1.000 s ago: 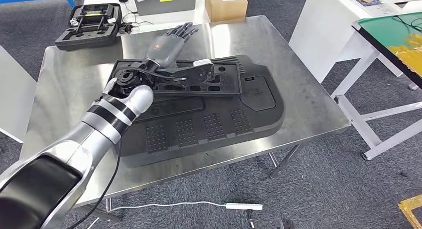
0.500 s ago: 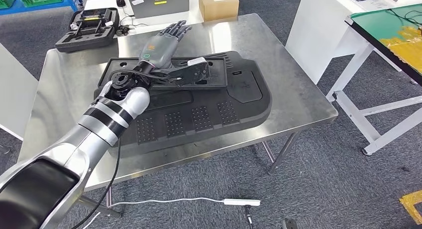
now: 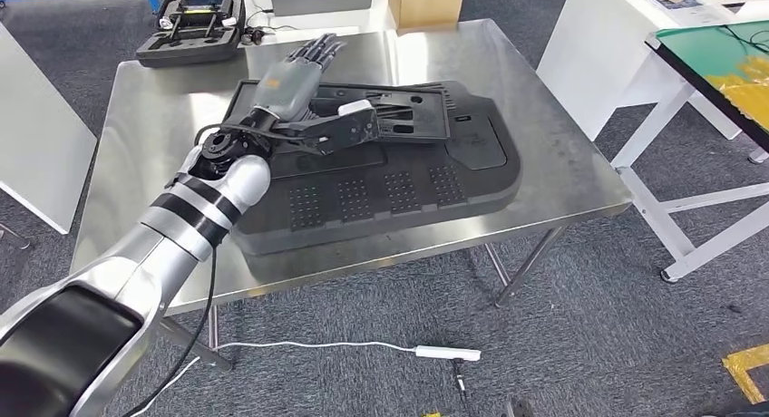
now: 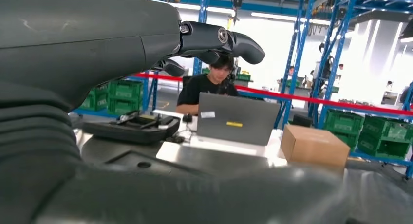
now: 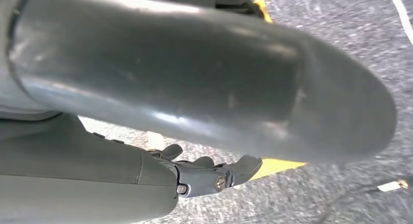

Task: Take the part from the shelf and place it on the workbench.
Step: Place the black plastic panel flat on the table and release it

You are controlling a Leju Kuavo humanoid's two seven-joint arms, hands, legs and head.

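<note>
I have the left hand [image 3: 288, 77] stretched out over the far left part of the part [image 3: 399, 177], a big black moulded panel that lies flat on the steel workbench [image 3: 562, 177]. The fingers [image 3: 319, 51] are straight and spread, gripping nothing, so I read the hand as released. I can't tell whether the palm touches the panel or floats just above it. The panel covers the middle of the bench, its perforated near edge close to the bench's near rim and its right end well inside the right rim. It looks fully borne by the bench, so my judgement is that the placing is as good as done and I only need to lift the arm away. The wrist camera bracket [image 3: 349, 127] sits low over the panel's upper tier, so I'd raise the arm straight up before pulling back, to avoid dragging the panel.

The right hand [image 5: 195, 173] hangs beside me over grey carpet, its fingers lightly curled and apart with nothing in them; I take it as released too.

Past the panel, at the bench's far left corner, lies a black foam case [image 3: 192, 27], well apart from the hand. On the far side stand a laptop [image 4: 236, 118] and a cardboard box [image 4: 314, 146], with a person [image 4: 207, 85] seated behind the laptop. A white table [image 3: 598, 45] stands to the right, and a power strip [image 3: 447, 353] lies on the floor near me.
</note>
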